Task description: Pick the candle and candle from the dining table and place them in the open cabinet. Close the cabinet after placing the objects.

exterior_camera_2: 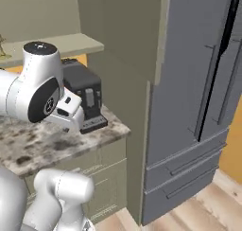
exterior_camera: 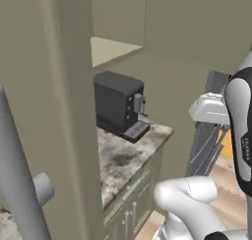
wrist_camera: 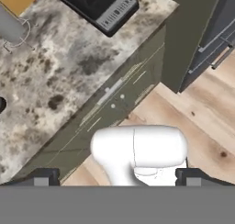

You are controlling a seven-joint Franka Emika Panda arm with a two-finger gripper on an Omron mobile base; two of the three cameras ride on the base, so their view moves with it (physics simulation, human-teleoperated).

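The cabinet [exterior_camera: 44, 111] stands open, its beige-olive door swung toward me on the left with a long grey bar handle [exterior_camera: 17, 185]. Its lit shelf [exterior_camera_2: 71, 43] shows above the counter. At the left edge of that shelf sits a small brass-gold thing [exterior_camera_2: 2, 48], cut off by the frame; it may be a candle. The dining table is out of view. My gripper [wrist_camera: 117, 177] is open, its fingertips [wrist_camera: 43, 177] far apart with nothing between them, and it looks down over the counter's front edge. My white hand [exterior_camera_2: 66, 112] hangs in front of the coffee machine.
A black coffee machine [exterior_camera: 118, 106] stands on the mottled stone counter [exterior_camera_2: 42, 145], with olive drawers [wrist_camera: 114, 94] below. A tall grey fridge [exterior_camera_2: 198, 83] rises to the right. Wooden floor [wrist_camera: 193, 117] lies below. A grey roll on a wire stand shows at the hand view's top left.
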